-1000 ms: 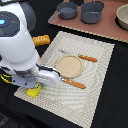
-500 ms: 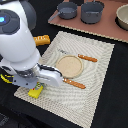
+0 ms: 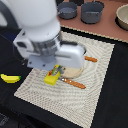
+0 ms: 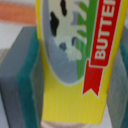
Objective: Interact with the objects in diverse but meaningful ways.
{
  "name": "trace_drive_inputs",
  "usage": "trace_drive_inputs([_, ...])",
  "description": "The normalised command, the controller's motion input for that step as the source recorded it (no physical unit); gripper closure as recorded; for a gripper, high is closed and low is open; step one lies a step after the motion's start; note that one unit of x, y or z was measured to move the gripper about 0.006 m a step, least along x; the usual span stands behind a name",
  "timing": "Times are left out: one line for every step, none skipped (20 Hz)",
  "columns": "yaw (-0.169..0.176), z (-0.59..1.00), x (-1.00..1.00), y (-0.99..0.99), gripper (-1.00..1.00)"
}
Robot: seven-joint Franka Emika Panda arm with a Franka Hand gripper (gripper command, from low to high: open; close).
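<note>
At the exterior view's left, a yellow banana [image 3: 9, 78] lies alone on the dark table [image 3: 112, 107], well apart from the woven placemat [image 3: 95, 70]. Next comes the white robot arm [image 3: 40, 30], which fills the upper left and hides much of the mat behind it. Below its body the gripper [image 3: 54, 73] points down over the mat's near-left part, and a small yellow box [image 3: 52, 78] sits at its tip, lifted clear of the mat.

The wrist view shows that box [image 4: 75, 55] close up, with a cow picture, a green stripe and a red ribbon reading "BUTTER". The grey, teal-padded fingers [image 4: 22, 80] press against both of its sides, so the jaws are closed narrowly on the box.

Just right of the box, a utensil with an orange handle [image 3: 73, 83] lies slanted on the mat. A tan plate [image 3: 75, 67] is half hidden under the arm, and another orange-handled utensil [image 3: 90, 59] pokes out beside it. Farther right and back, two grey pots [image 3: 92, 11] stand on the brown surface, with a pale bowl [image 3: 123, 17] at the edge.
</note>
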Motion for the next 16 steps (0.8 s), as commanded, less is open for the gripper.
trace_drive_inputs([0.0, 0.95, 0.81, 0.65, 1.0])
trace_drive_inputs([0.0, 0.93, 0.8, 0.65, 1.0])
trace_drive_inputs([0.0, 0.88, 0.78, 0.66, 1.0])
trace_drive_inputs([0.0, 0.77, 0.76, 0.67, 1.0])
trace_drive_inputs([0.0, 0.74, 0.75, 0.67, 1.0])
trace_drive_inputs([0.0, 0.63, 0.71, 0.69, 1.0])
trace_drive_inputs([0.0, 0.55, 0.7, 0.7, 1.0])
trace_drive_inputs([0.0, 0.47, 0.67, 0.71, 1.0])
trace_drive_inputs([0.0, 0.33, 0.63, 0.74, 1.0])
trace_drive_inputs([0.007, 0.18, 0.59, 0.76, 1.0])
trace_drive_inputs([0.015, 0.0, 0.56, 0.78, 1.0])
trace_drive_inputs([0.024, -0.05, 0.49, 0.81, 1.0])
trace_drive_inputs([0.031, -0.12, 0.44, 0.79, 1.0])
trace_drive_inputs([0.038, -0.15, 0.45, 0.83, 1.0])
trace_drive_inputs([0.04, -0.18, 0.43, 0.8, 1.0])
trace_drive_inputs([0.047, -0.28, 0.34, 0.72, 1.0])
